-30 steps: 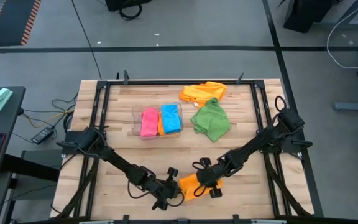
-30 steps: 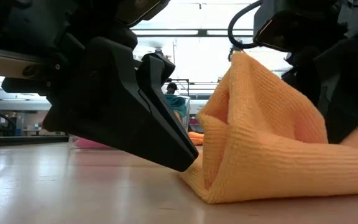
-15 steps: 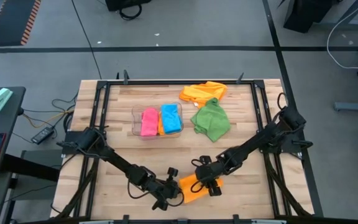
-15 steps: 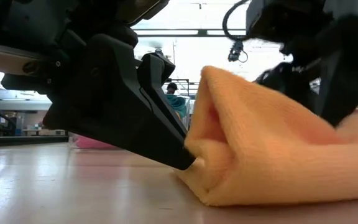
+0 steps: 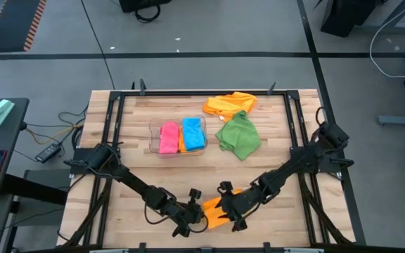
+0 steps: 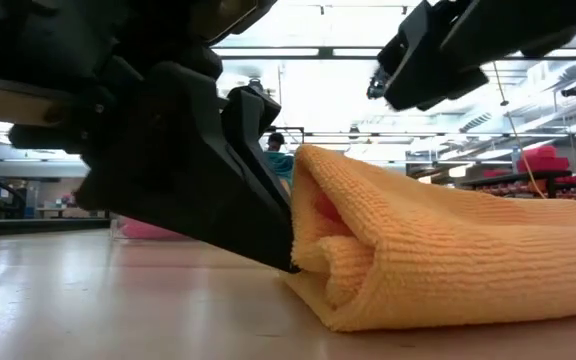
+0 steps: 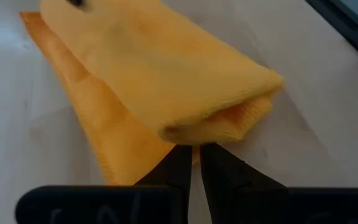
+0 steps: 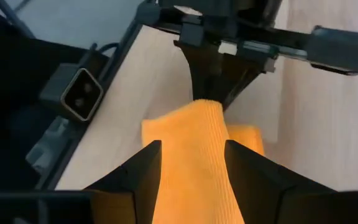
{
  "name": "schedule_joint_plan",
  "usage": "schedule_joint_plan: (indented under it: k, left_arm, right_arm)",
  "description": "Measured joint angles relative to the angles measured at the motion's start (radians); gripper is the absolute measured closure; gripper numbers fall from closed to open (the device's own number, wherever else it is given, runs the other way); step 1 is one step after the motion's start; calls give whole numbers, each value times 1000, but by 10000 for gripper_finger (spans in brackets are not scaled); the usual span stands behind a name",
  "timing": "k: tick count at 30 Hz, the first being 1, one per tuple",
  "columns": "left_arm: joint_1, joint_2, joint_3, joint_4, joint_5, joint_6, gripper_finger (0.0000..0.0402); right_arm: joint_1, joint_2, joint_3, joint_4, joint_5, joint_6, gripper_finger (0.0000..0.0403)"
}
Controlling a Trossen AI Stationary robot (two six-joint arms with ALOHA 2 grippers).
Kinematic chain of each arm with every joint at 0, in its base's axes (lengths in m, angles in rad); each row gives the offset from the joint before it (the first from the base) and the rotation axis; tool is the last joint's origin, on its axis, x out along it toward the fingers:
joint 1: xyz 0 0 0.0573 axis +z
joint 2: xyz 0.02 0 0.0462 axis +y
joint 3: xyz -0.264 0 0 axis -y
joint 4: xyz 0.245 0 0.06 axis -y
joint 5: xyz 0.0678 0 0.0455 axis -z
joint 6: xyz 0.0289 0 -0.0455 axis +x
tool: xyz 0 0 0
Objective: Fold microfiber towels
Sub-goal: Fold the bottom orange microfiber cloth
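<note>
An orange microfiber towel (image 5: 216, 211) lies folded over on the table near the front edge, its rounded fold (image 6: 318, 200) facing my left gripper. My left gripper (image 7: 195, 148) is shut on that end of the towel, down at the table top. My right gripper (image 8: 192, 152) is open and hangs above the towel (image 8: 191, 180) with a finger on either side, touching nothing. In the low view it (image 6: 423, 70) is clear above the cloth. My left gripper pinches the towel's lower layers (image 7: 188, 138) between its two fingertips, just under the folded-over upper part. The fingers slant down from the table's left side. The towel lies slack on the table, its upper layers resting over the pinched end.
A clear bin (image 5: 153, 130) at mid-table holds a pink towel (image 5: 168, 137) and a blue towel (image 5: 193, 133). A crumpled orange-yellow towel (image 5: 229, 104) and a green towel (image 5: 238, 135) lie at the back right. Bare wood lies to the left.
My right gripper has let go of the towel's raised upper part and has risen clear of it. That part has dropped over toward my left gripper and now stands puffed up over the lower layers. The pinched end has stayed in place.
</note>
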Motion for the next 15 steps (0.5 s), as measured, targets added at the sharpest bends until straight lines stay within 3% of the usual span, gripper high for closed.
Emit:
schedule_joint_plan:
  k: [9, 15]
  left_arm:
    - [9, 0, 0, 1, -13, -15, 369]
    - [10, 0, 0, -4, -13, -26, 366]
  right_arm:
    - [11, 123, 0, 169, 20, 6, 219]
    - [6, 168, 0, 105, 115, 43, 219]
